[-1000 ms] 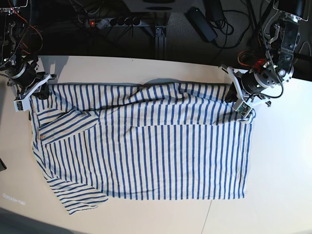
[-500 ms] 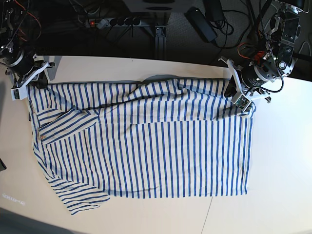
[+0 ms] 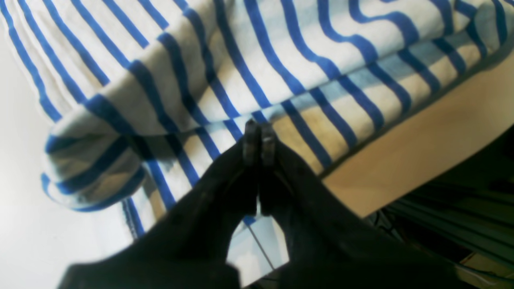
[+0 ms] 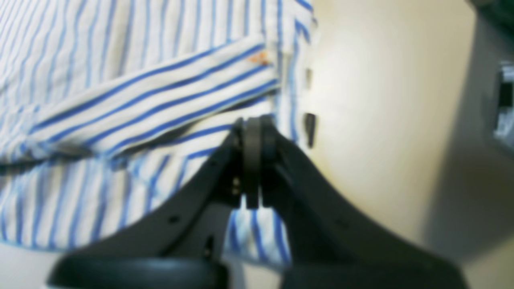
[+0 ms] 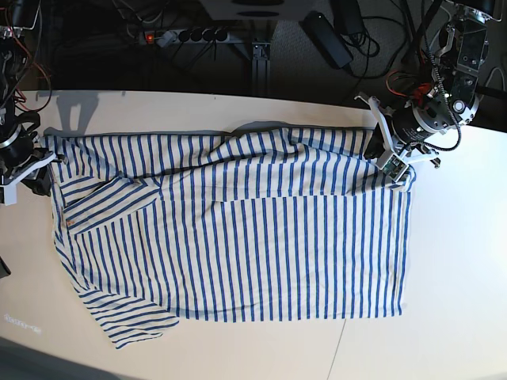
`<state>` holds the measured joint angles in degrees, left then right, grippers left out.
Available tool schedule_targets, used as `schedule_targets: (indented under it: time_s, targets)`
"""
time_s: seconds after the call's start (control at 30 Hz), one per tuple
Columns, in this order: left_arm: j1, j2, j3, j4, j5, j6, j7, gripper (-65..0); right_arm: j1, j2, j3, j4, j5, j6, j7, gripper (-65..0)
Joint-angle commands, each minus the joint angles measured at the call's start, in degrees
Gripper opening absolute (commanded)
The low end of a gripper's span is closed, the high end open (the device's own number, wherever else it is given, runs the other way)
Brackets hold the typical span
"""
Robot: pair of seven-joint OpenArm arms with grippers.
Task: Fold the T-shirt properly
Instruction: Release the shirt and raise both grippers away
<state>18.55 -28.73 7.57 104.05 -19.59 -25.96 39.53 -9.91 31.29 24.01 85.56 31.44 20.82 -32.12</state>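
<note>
The T-shirt (image 5: 238, 229) lies spread on the bench (image 5: 451, 277), its far edge folded over. The left gripper (image 3: 257, 138) is shut above that striped fold; no cloth is between the fingertips. The right gripper (image 4: 253, 132) is closed at the other end, in a blurred view, and grips no cloth.

T-shirt (image 5: 238, 229): soft matt cloth (blue-striped, creased); table (image 5: 444, 277): smooth pale matt top; pincer fingers (image 3: 253, 140): matt black plastic.

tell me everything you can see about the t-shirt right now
The T-shirt is soft white cloth with thin blue stripes, spread mostly flat on the pale table. Its far edge is folded over into a rumpled band, and a short sleeve sticks out at the near corner. The left gripper and right gripper each hover near a far corner, fingers shut and empty.
</note>
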Motion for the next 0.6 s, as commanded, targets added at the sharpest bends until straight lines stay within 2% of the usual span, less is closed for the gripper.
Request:
schedule_targets:
  time_s: [0.0, 0.13, 0.23, 0.5, 0.57]
  targets:
    - [-0.3, -0.6, -0.4, 1.0, -0.3, -0.2, -1.1, -65.0, 1.9, 1.2, -0.4, -1.7, -0.1, 3.2, 1.0, -65.0]
    - [-0.3, -0.6, -0.4, 1.0, -0.3, -0.2, -1.1, -65.0, 4.3, 1.2, -5.0, -8.5, -1.2, 3.2, 0.6, -65.0]
    - [-0.3, -0.6, -0.4, 1.0, -0.3, -0.2, -1.1, -65.0, 3.4, 1.2, -7.2, -8.9, -1.9, 3.2, -2.5, -65.0]
    - [1.5, -0.7, -0.4, 1.1, -0.3, -0.3, 0.3, -65.0, -8.2, 1.2, -3.1, -3.5, 1.1, 3.2, -2.4, -65.0]
    - [1.8, -0.7, -0.4, 1.1, -0.4, -1.3, 0.3, -65.0, -10.8, 1.2, -2.3, -2.1, 1.6, 3.2, -2.1, -65.0]
